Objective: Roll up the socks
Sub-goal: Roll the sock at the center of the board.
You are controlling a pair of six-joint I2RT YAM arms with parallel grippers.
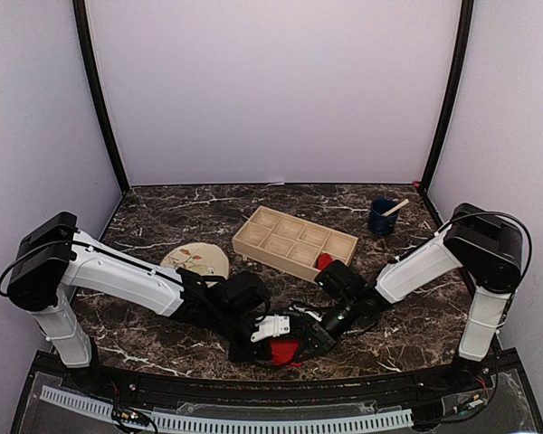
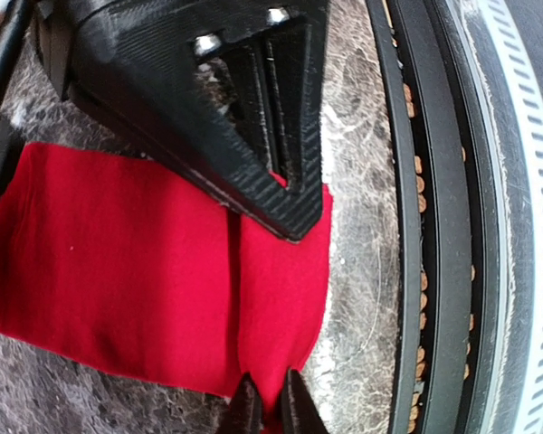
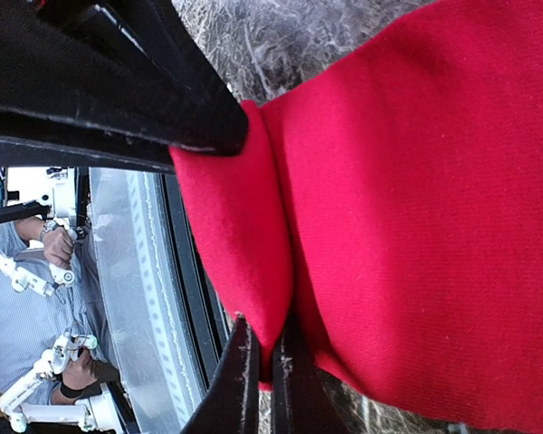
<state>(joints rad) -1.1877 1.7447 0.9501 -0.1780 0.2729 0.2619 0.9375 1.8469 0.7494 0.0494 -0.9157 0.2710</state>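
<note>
Place: a robot teleoperation lab booth, not a home or shop.
Enclosure: plain white walls (image 1: 281, 90) with black corner posts (image 1: 98, 90) close off the far, left and right edges of the marble-patterned counter (image 1: 163, 221).
Machinery: a left arm (image 1: 118, 271) and a right arm (image 1: 421, 262), both white and black, stand at the near corners; a white slotted cable strip (image 1: 253, 423) runs along the near edge.
Operator: beyond the near edge, the right wrist view shows a person in a striped shirt (image 3: 27, 316) gripping white handheld control rigs (image 3: 23, 276).
</note>
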